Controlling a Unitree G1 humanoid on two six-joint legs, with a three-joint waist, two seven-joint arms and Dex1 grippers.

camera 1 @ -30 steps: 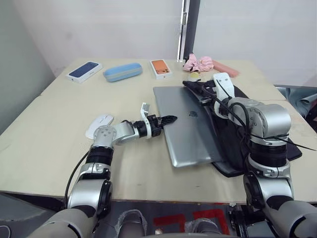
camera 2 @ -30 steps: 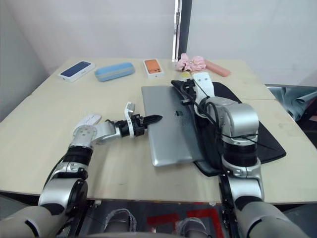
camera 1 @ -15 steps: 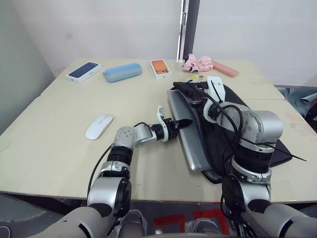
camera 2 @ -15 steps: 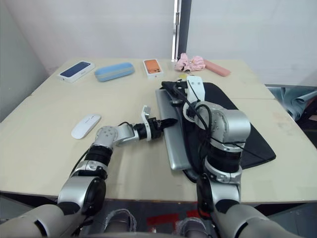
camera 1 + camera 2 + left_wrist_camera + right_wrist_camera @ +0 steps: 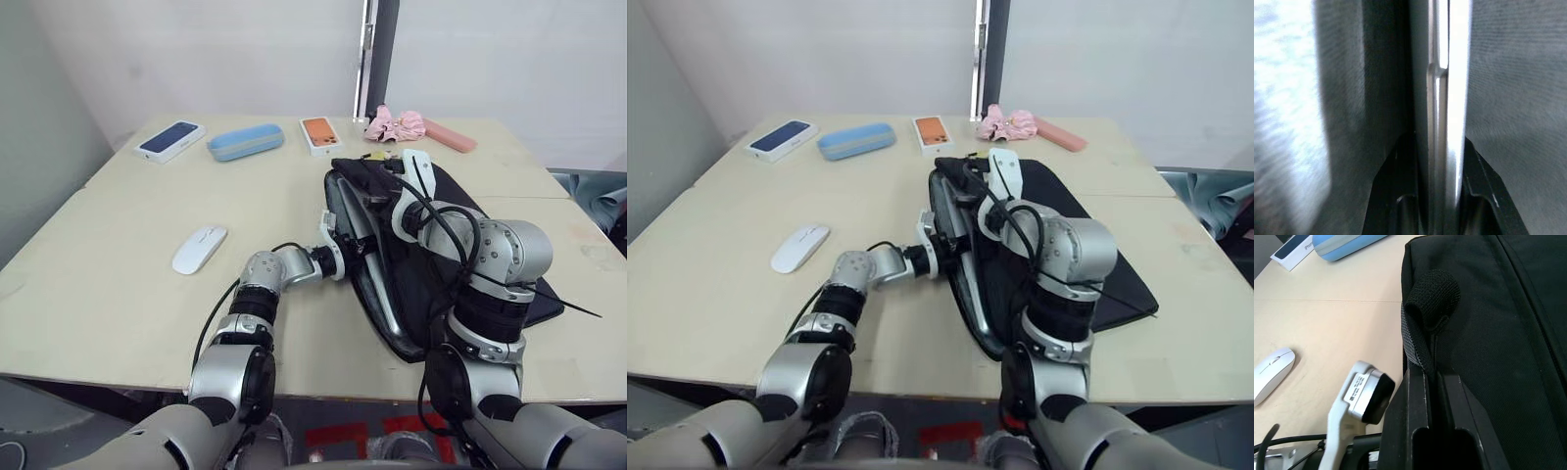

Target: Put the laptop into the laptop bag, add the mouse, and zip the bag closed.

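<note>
Nearest the table's front edge, the left gripper is reaching into the mouth of the laptop bag; its wrist view shows both fingers clamped on the silver edge of the laptop, black fabric on either side. From the head views the laptop is almost wholly inside the bag, only a grey strip showing along the open side. The right gripper pinches the bag's black handle strap at the opening, fingers closed on it. The white mouse lies on the wooden table, well apart on the robot's left. Farther back sit a dark-blue phone box, a light-blue case, an orange phone box and pink cloth.
</note>
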